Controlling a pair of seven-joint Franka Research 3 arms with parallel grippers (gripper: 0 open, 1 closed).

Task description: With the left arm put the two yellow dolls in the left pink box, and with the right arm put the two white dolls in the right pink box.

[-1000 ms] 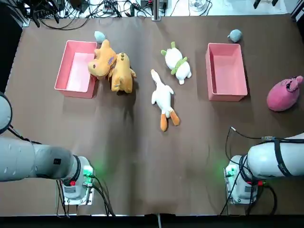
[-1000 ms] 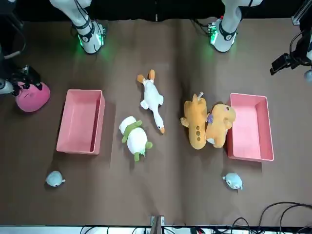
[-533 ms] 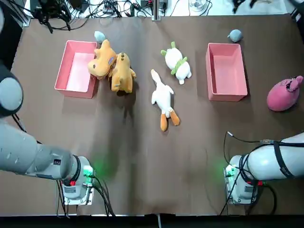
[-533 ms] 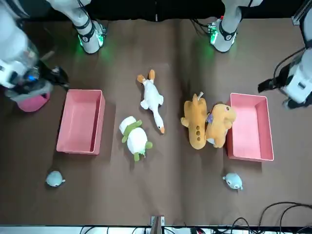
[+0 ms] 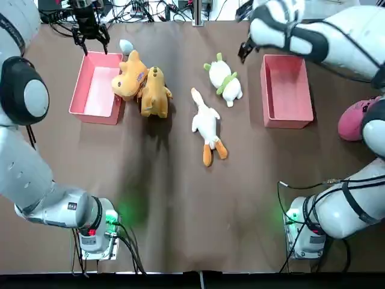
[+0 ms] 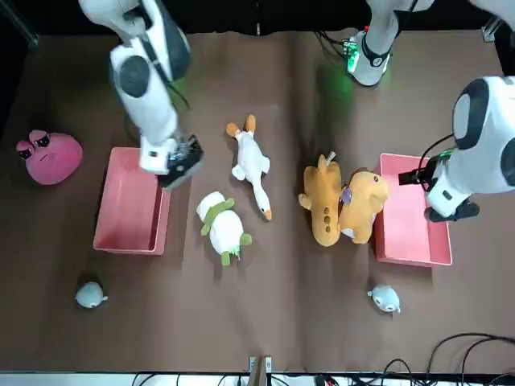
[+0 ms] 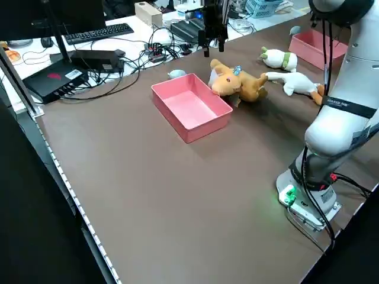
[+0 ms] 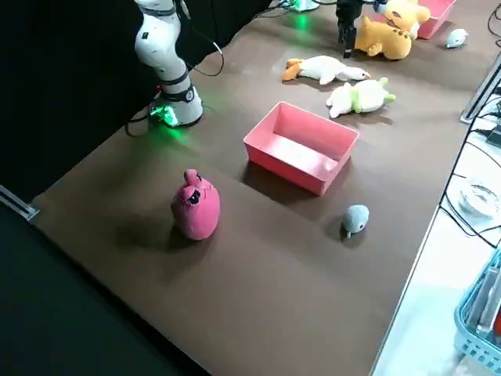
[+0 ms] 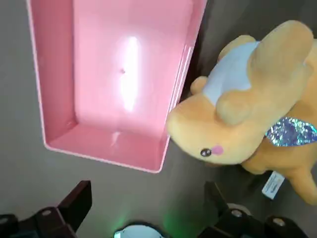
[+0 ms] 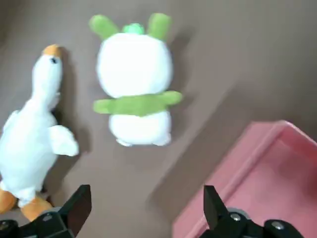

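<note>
Soft plush cloth covers the two yellow dolls (image 5: 144, 84), the white goose (image 5: 206, 124) and the round white doll (image 5: 224, 79), all matt and fuzzy; the left pink box (image 9: 119, 74) looks like smooth plastic catching a glossy glare, on a matt brown table cover (image 5: 180, 205).

Left pink box (image 5: 94, 90): interior open from above; two yellow dolls (image 5: 143, 84) lean against its outer wall. Right pink box (image 5: 286, 90): open, bare counter (image 5: 180, 205) on every side. White duck (image 5: 206, 123) and white doll (image 5: 224, 79) lie near each other with a narrow gap between them.
</note>
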